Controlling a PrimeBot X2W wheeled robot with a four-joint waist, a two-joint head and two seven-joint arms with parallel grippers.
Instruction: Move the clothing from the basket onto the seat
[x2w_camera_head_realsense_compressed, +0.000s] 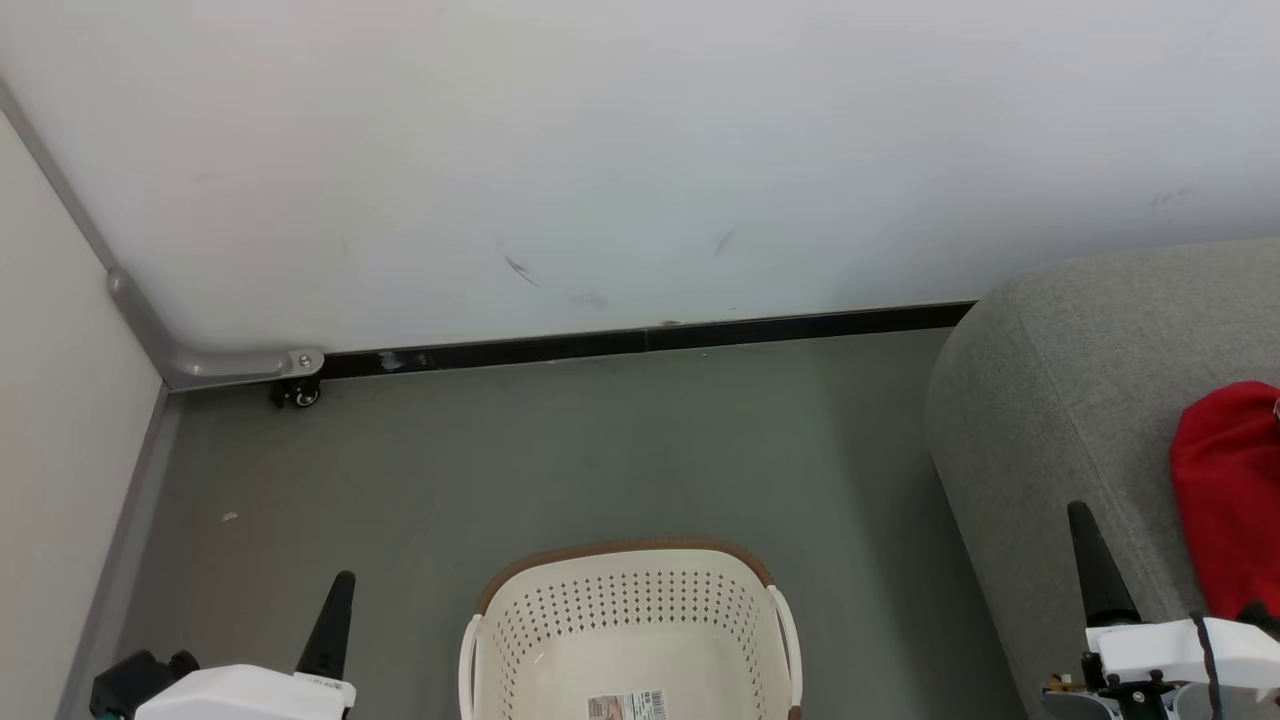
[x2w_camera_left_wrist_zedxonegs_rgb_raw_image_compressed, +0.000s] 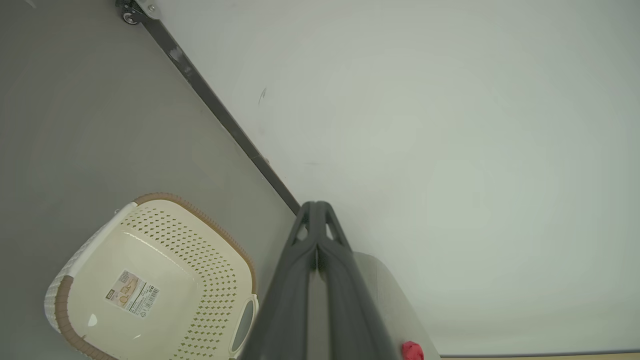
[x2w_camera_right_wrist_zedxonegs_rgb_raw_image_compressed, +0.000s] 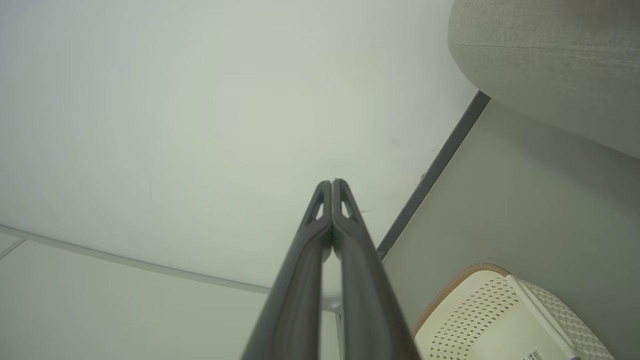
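Basket (x2w_camera_head_realsense_compressed: 620, 600) stood bare; red clothing (x2w_camera_head_realsense_compressed: 1225, 490) lay on the seat (x2w_camera_head_realsense_compressed: 1060, 400).
Left claw (x2w_camera_left_wrist_zedxonegs_rgb_raw_image_compressed: 316, 206) and right claw (x2w_camera_right_wrist_zedxonegs_rgb_raw_image_compressed: 332, 184) were clenched empty; best, I reckoned, to park them clear of the cloth.

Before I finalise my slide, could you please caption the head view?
Empty basket on the floor, red clothing on the grey seat, left fingers and right fingers closed.

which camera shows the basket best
The left wrist view: nearly the whole basket shows, empty, with the label on its floor. The head view cuts off the near half of the basket, and the right wrist view catches one corner.
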